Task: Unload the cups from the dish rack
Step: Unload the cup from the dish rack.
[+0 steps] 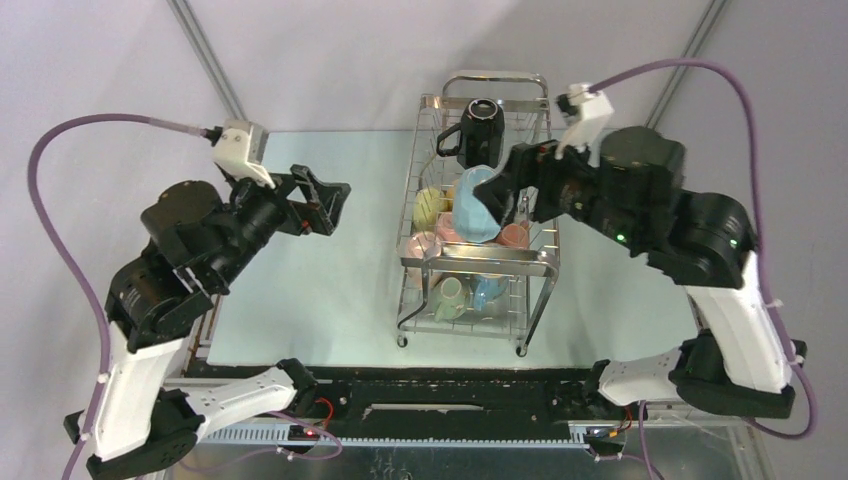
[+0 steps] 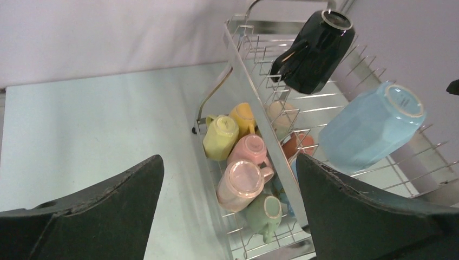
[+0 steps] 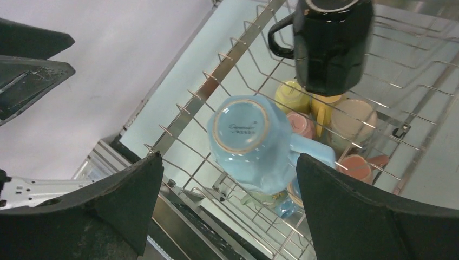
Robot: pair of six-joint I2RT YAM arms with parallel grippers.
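Note:
The chrome dish rack stands at mid table. On its top tier a black cup lies at the back and a light blue cup in front of it. Below lie yellow, pink, pale green and orange cups. My right gripper is open beside the light blue cup, which sits base-up just ahead of its fingers, apart from them. My left gripper is open and empty, in the air left of the rack, facing the lower cups.
The pale table top stretches left of the rack. The rack's looped handle is at the far end. Slanted frame poles stand behind the table. A black rail runs along the near edge between the arm bases.

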